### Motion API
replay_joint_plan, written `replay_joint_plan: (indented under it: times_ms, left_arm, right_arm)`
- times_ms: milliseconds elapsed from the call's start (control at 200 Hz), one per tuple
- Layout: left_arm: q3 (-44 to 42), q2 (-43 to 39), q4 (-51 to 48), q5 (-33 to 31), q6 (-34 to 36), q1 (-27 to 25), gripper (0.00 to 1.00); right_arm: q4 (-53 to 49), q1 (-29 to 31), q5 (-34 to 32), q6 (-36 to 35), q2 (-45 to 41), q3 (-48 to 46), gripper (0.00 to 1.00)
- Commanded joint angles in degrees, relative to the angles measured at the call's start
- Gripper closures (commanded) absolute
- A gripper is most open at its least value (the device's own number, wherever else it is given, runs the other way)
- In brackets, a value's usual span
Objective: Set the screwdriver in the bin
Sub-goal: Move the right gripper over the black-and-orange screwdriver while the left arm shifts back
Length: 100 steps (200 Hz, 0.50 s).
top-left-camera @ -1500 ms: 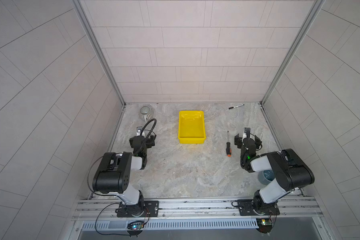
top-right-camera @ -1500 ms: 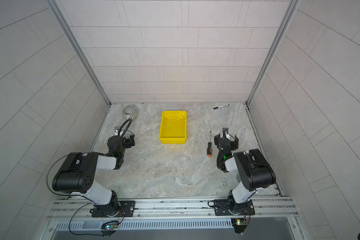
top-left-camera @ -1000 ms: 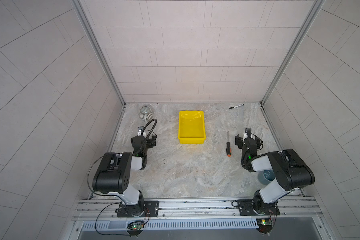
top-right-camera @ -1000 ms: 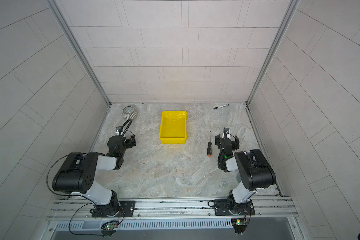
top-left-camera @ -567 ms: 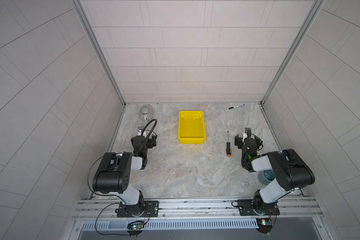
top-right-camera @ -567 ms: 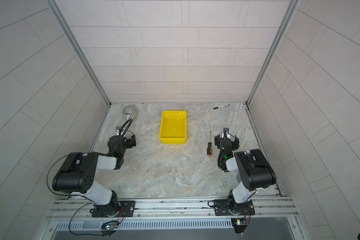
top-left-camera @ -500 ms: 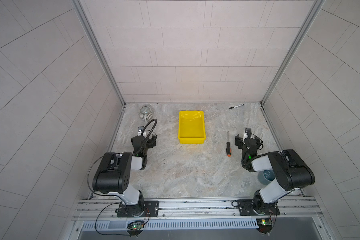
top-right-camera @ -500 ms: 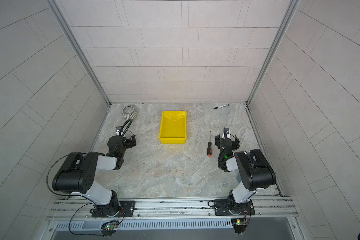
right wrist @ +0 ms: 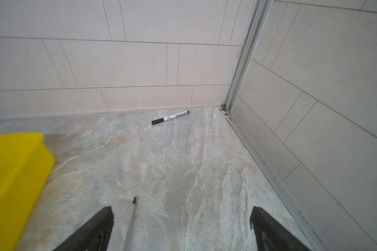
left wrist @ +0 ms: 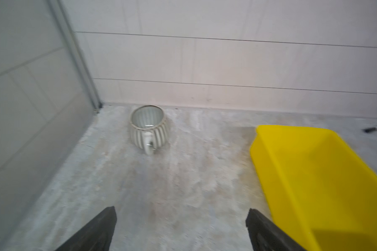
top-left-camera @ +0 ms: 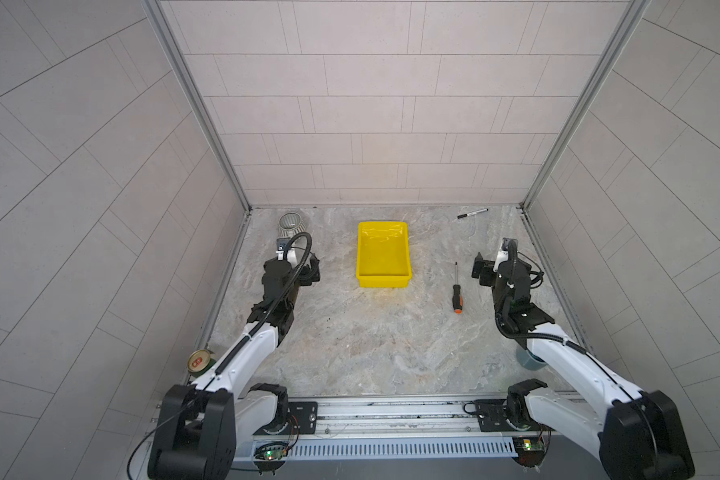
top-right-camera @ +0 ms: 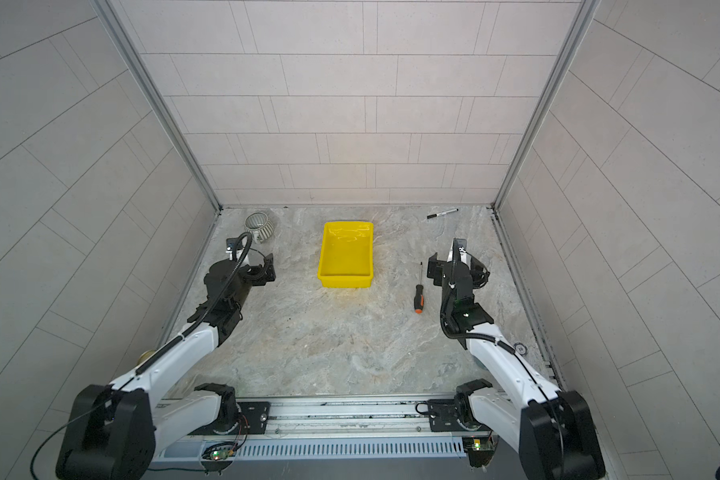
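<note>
The screwdriver [top-left-camera: 457, 291] [top-right-camera: 418, 293] lies on the stone floor right of the bin, orange cap toward the front. The yellow bin [top-left-camera: 383, 282] [top-right-camera: 345, 281] sits empty at the middle back. My right gripper [top-left-camera: 503, 272] [top-right-camera: 458, 270] hovers open just right of the screwdriver. In the right wrist view the thin shaft [right wrist: 131, 217] runs beside one finger of that gripper [right wrist: 181, 228], inside the gap, and the bin [right wrist: 13, 163] shows at the side. My left gripper [top-left-camera: 296, 270] [top-right-camera: 252, 268] [left wrist: 181, 228] is open and empty, left of the bin [left wrist: 292, 128].
A grey ribbed mug [top-left-camera: 291, 224] [top-right-camera: 259, 226] [left wrist: 148, 128] stands in the back left corner. A black marker [top-left-camera: 472, 213] [top-right-camera: 442, 213] [right wrist: 170, 117] lies by the back wall at right. A can [top-left-camera: 199, 360] and a blue-grey cup [top-left-camera: 528, 361] sit near the front corners. Walls close three sides.
Both arms have clearly changed pose. The screwdriver and the bin lie where they were, and both grippers stay open.
</note>
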<state>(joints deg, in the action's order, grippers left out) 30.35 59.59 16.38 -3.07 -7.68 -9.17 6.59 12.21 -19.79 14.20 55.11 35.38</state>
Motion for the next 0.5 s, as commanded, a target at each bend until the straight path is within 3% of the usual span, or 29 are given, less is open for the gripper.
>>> replay_joint_plan:
  times_ms: [0, 65, 170, 240, 345, 495]
  left_arm:
    - [4.2, -8.7, -24.8, 1.3, -15.6, -0.2, 0.00]
    - [6.2, -13.3, -38.4, 0.6, -18.6, -0.2, 0.00]
    - [3.3, -21.4, -44.9, 1.8, -15.6, -0.2, 0.00]
    - [-0.5, -26.1, -45.4, -0.8, -19.4, -0.3, 0.00]
    - [-2.6, -29.6, -44.3, -0.1, -19.7, -0.2, 0.00]
    - [-2.3, -27.5, -43.8, 3.0, -19.5, -0.2, 0.00]
  right_arm:
    - [-32.1, 0.3, 6.6, 16.7, -6.0, 1.2, 0.01]
    - [-29.1, -1.1, 9.2, 17.4, -9.4, -7.3, 0.01]
    - [-31.3, -0.5, 15.6, 16.6, -19.2, -13.3, 0.01]
    - [-29.4, 2.1, 10.4, 16.8, -27.4, -18.1, 0.01]
    - [-30.8, 3.9, 6.2, 17.6, -37.2, -20.6, 0.01]
    - [-32.3, 4.1, 6.2, 17.9, -38.3, -20.6, 0.01]
